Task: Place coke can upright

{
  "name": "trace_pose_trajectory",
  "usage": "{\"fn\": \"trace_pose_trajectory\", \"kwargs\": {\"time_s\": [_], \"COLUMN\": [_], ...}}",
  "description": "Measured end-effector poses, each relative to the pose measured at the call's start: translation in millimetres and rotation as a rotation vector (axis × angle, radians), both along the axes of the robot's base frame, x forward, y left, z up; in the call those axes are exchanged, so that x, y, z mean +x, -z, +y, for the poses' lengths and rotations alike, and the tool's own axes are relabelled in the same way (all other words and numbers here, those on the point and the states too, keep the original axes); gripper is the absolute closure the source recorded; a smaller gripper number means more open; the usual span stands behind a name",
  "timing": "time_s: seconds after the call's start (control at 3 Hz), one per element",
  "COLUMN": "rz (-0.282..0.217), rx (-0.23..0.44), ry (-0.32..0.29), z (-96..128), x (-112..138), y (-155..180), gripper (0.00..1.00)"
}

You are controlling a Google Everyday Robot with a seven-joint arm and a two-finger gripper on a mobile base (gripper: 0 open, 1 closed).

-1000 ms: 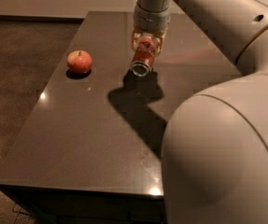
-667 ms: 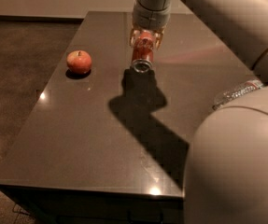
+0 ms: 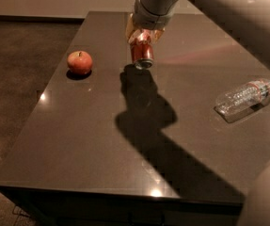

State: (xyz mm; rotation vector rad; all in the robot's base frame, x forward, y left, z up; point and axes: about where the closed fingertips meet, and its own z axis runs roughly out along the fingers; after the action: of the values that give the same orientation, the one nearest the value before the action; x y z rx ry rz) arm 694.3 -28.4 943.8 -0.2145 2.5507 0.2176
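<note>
The red coke can [image 3: 142, 54] hangs almost upright in my gripper [image 3: 142, 40], silver end down, over the dark table [image 3: 97, 140] near its far middle. The gripper is shut on the can's upper part. The arm comes down from the top right. I cannot tell whether the can's bottom touches the table.
A red apple [image 3: 80, 62] sits on the table to the left of the can. A clear plastic bottle [image 3: 244, 98] lies on its side at the right. The table's left and front edges drop to the floor. My arm's body fills only the bottom right corner.
The can has swung from tilted to almost upright in the gripper. The arm's bulk has moved right, and the bottle now shows.
</note>
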Motion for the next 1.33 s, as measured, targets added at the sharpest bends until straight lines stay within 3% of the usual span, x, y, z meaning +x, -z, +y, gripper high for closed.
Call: {"fn": "trace_pose_trajectory", "kwargs": {"time_s": [0.67,1.33], "rz": [-0.230,-0.377], "rx": [0.028,0.082], "ry": [-0.163,-0.299], "z": [4.8,-2.5], "x": [-6.6,-13.3], "y": [-13.2,-19.4], "gripper": [1.00,1.00]}}
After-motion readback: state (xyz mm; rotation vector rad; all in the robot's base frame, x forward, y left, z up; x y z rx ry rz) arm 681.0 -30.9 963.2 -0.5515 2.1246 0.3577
